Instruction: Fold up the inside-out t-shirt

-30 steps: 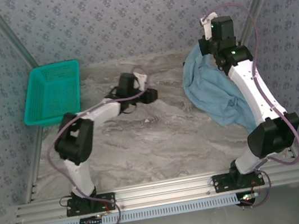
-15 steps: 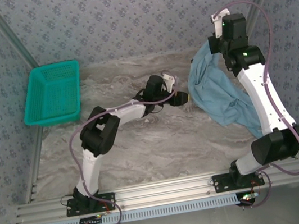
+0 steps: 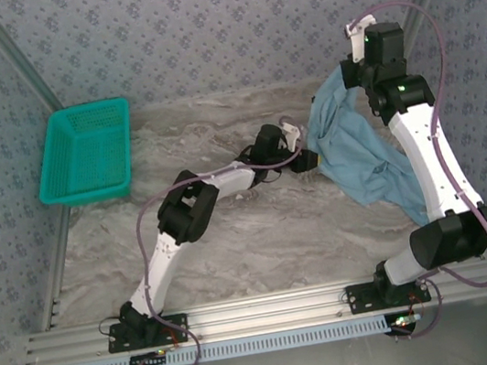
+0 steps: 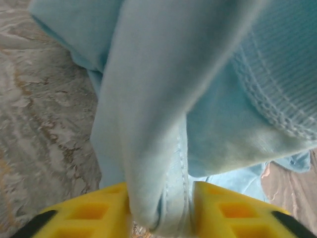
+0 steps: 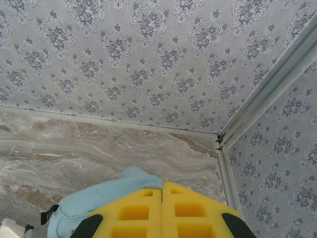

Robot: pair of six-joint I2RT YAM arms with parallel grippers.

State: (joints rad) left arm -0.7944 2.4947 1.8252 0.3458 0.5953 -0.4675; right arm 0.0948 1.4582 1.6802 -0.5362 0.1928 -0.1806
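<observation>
Inside-out t-shirt hanging far right, partly behind right arm. Left gripper closing on its blurred fold; right gripper pressed together, pinch hidden.

There's the plain sky-blue t-shirt, the table all grey-and-tan marble veining, the basket a teal mesh, the walls blue-grey with a floral damask print, and the left gripper showing bright yellow fingers on a white-and-black arm.
</observation>
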